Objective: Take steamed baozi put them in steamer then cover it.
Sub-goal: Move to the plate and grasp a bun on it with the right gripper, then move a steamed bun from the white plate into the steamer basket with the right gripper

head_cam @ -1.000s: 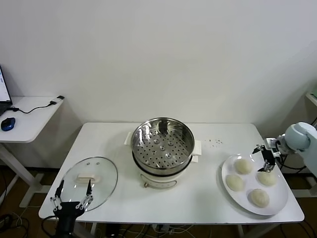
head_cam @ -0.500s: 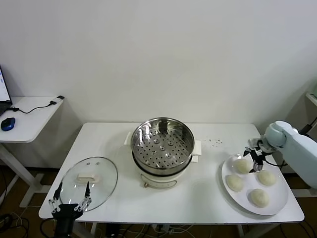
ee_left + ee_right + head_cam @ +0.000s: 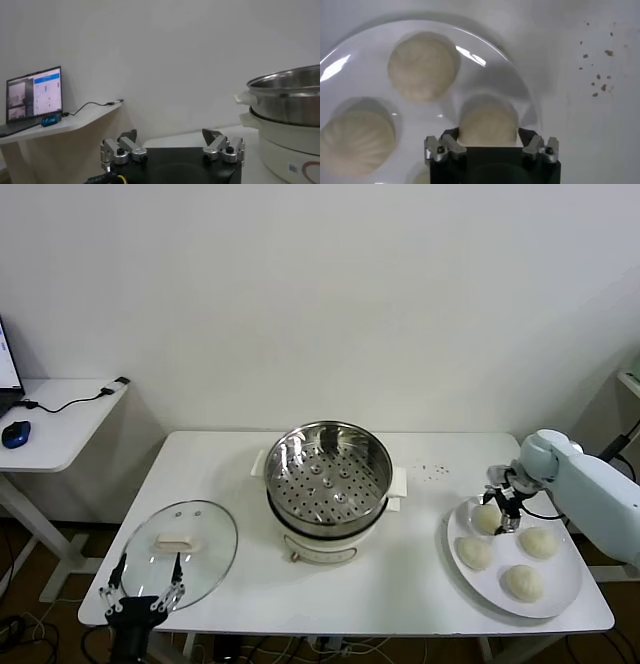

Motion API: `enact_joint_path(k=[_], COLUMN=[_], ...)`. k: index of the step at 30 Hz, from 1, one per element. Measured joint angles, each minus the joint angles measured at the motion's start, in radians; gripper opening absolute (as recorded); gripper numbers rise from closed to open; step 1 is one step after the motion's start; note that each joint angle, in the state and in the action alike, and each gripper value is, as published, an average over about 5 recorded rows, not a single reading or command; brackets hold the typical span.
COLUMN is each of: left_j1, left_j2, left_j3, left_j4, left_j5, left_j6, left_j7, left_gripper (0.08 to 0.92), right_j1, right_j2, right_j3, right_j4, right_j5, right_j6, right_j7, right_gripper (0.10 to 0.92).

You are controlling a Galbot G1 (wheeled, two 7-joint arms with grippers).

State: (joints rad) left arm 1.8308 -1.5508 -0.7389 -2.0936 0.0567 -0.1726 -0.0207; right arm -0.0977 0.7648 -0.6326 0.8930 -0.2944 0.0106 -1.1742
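**Right pincer straddling a bun on the plate**

Right pincer (image 3: 502,512) is sitting over the baozi (image 3: 486,518) at the plate's (image 3: 560,594) 11 o'clock, fingers either side; grip: cannot tell. Steamer (image 3: 328,474) is standing mid-bench, cover (image 3: 180,552) lying at its 8 o'clock. Left pincer (image 3: 145,592) is idling wide.

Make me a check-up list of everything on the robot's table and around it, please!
Surface: white rectangular table, dark crumbs.
Job's things: shiny steel steamer basket on cream pot, empty; clear glass lid with cream handle lying flat; four cream-white dough buns on a flat white plate.
Clutter: nothing seen.
Grippers: right gripper straddling the farthest bun; left gripper open, parked by the lid.
Cables: black cable on side desk.
Surroundings: white wall, laptop, blue mouse.
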Motion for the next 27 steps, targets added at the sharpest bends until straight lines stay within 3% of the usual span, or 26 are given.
enact_joint_path(k=[15,27], left_j1=[0.007,0.015], left_j2=[0.0,0.0], left_j3=[0.003,0.01], left_j4=[0.0,-0.006], left_j5=[0.004,0.017], left_j6=[-0.001,-0.001], left_j7=[0.0,0.0], left_gripper=[0.823,0.823], right_j1=[0.05,0.38], right_j2=[-0.016,0.043], right_j3=[-0.021,-0.254], right_j4=[0.021,0.096], right_j5=[0.023,0.142], right_j6=[0.046,0.2], right_j7=[-0.036,-0.101], right_gripper=[0.662,0.662])
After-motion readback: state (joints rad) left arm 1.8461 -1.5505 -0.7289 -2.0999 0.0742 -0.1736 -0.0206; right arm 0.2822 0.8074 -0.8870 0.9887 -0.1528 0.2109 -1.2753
